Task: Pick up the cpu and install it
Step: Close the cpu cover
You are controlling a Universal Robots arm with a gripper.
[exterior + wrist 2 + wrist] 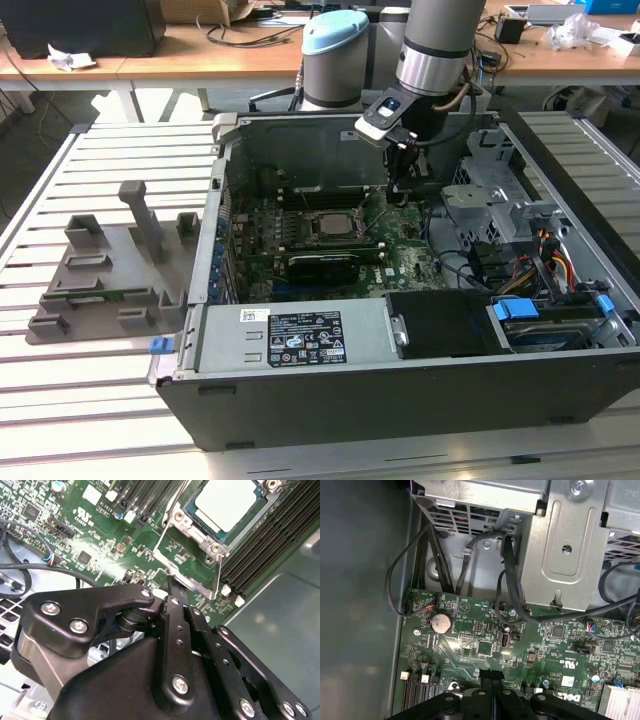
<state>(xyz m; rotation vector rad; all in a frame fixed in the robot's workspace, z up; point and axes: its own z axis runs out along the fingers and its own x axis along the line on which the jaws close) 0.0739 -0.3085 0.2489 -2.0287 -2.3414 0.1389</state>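
Silvery-grey and flat, the cpu (227, 505) lay seated in its socket on the green motherboard (100, 535), framed by the socket's metal bracket (196, 532). In the exterior view the cpu (332, 222) sat near the middle of the motherboard (400, 262), inside the open computer case (400, 400). Rows of black memory slots (270, 540) ran just beside the socket.

The gripper (174, 587) hung over the board just beside the bracket's corner, its black fingers (170, 605) drawn together with nothing between them. Whether the tips touched the bracket could not be told. In the first wrist view the gripper (492, 676) showed the same closed pair of fingers above the motherboard (480, 645), with a round coin battery (440, 623) near and black cables (510, 580) running up to a grey metal drive cage (570, 545). In the exterior view the gripper (405, 190) stood on the exterior view's right of the cpu, near the drive cage (480, 190).

A labelled power supply (290, 335) lay along the case's near wall. The case rested on a slatted metal table (100, 160), and a grey fixture tray (110, 280) sat on the exterior view's left, well apart from the arm.
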